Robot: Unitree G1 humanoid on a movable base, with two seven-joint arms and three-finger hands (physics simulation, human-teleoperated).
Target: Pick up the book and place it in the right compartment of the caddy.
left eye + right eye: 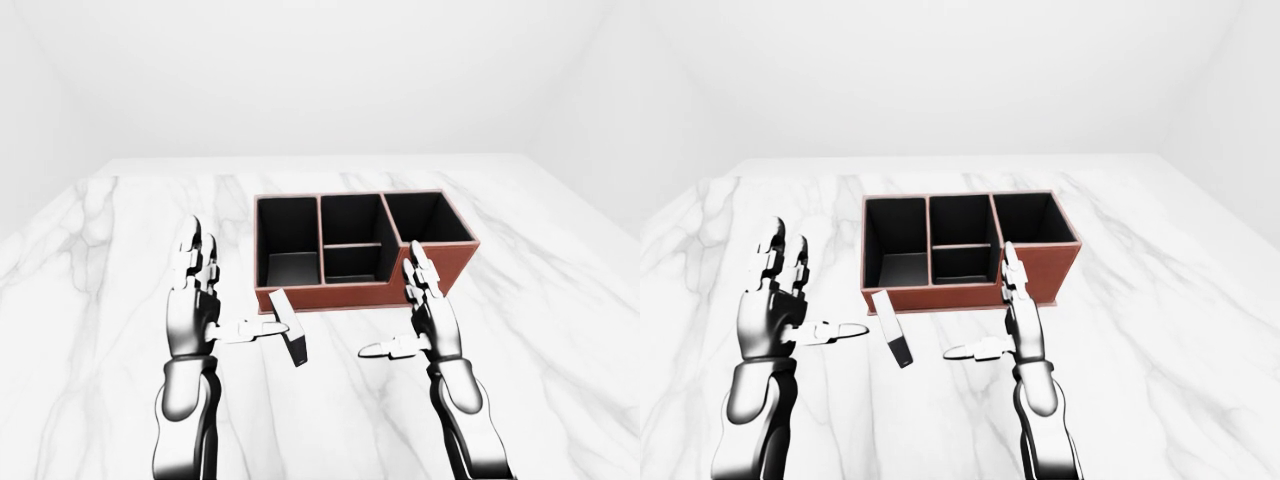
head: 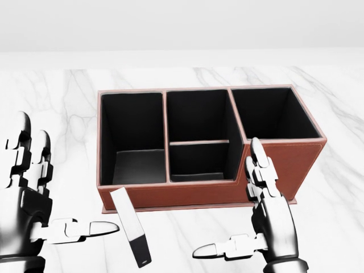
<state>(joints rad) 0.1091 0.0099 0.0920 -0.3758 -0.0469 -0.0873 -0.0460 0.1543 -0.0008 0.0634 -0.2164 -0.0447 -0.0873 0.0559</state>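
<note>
- Book (image 2: 131,235) lies on the table (image 2: 341,227), just below the caddy (image 2: 187,193).
- Left hand (image 2: 34,199) and right hand (image 2: 273,219) flank it, fingers spread, holding nothing.

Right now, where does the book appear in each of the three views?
Left-eye view: the book lies below the centre, just under the caddy's lower-left corner.
Head view: it sits at the bottom, left of centre, by the thumb of the left hand.
Right-eye view: left of centre, below the caddy's left compartment.
Shared landmark: the caddy's lower-left corner, just above the book in all three views.
</note>
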